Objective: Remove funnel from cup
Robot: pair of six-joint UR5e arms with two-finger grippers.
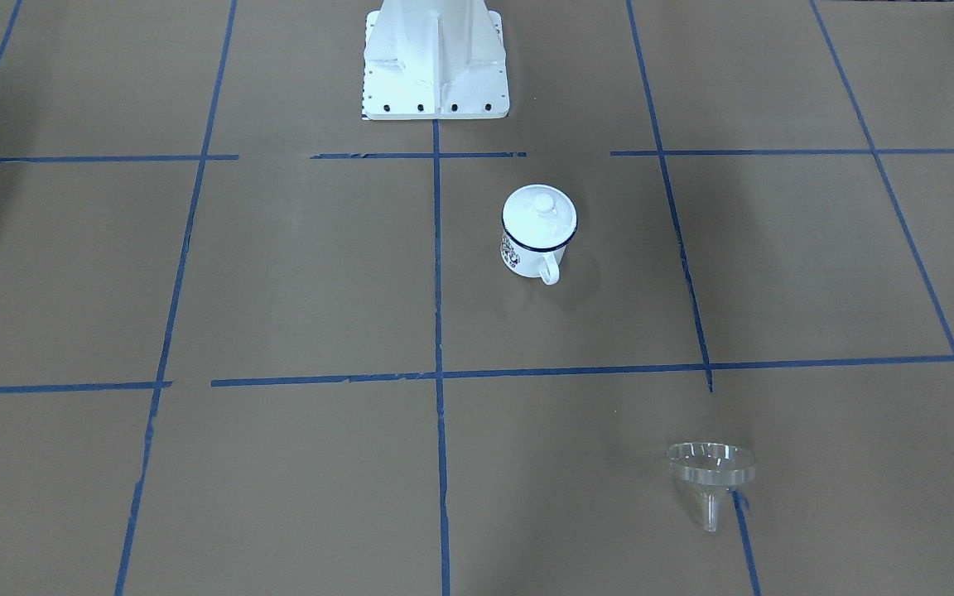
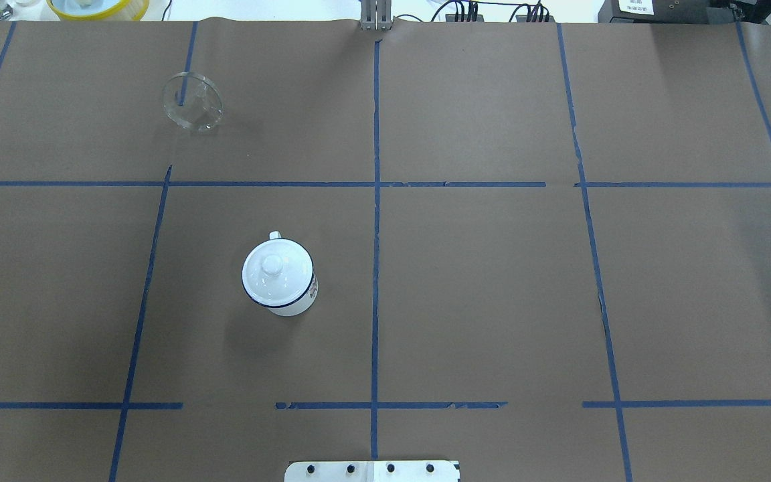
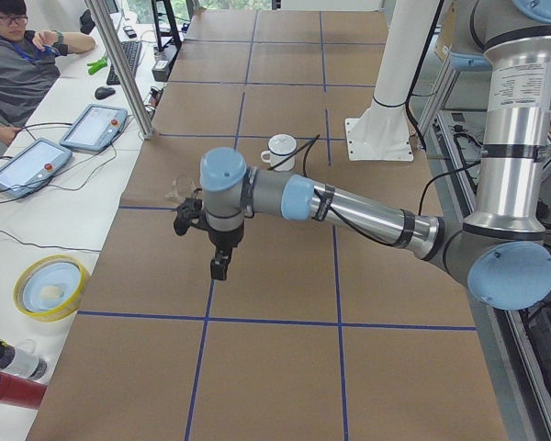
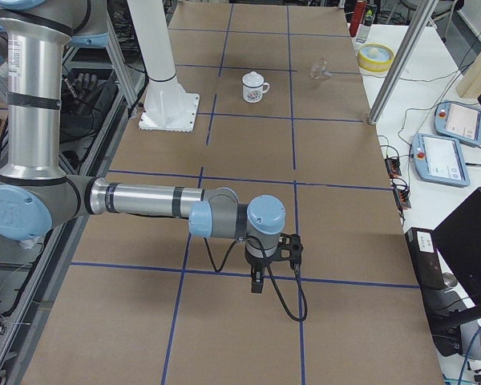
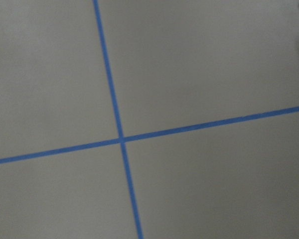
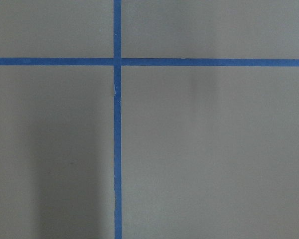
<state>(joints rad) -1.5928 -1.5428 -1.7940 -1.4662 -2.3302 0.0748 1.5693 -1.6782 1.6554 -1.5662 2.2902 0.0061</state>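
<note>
funnel (image 2: 191,102) first, at the far left of the overhead view. it lies tipped over on the table (image 2: 492,281), rim and thin spout both down as far as we can tell, and well apart from the cup. so we judge it to be out of the cup already.

we expect it to be light, stiff and slick. we cannot tell whether it is glass or plastic, so we would treat it as breakable. on its round rim it could roll away from a nudge. we would take hold across the wide cone wall near the rim, not by the spout, which looks too thin to trust.

further right stands the cup (image 2: 280,276), upright, with a white knobbed lid (image 2: 272,266) seated on its dark rim and its handle turned away from the robot.

we count one funnel, one cup, one lid and two arms.

the left arm (image 3: 349,207) hangs over bare table near the funnel, touching nothing, and the right arm (image 4: 144,199) is far from both things. each shows in a side view only, so we cannot tell whether either pair of jaws is apart or together.
</note>
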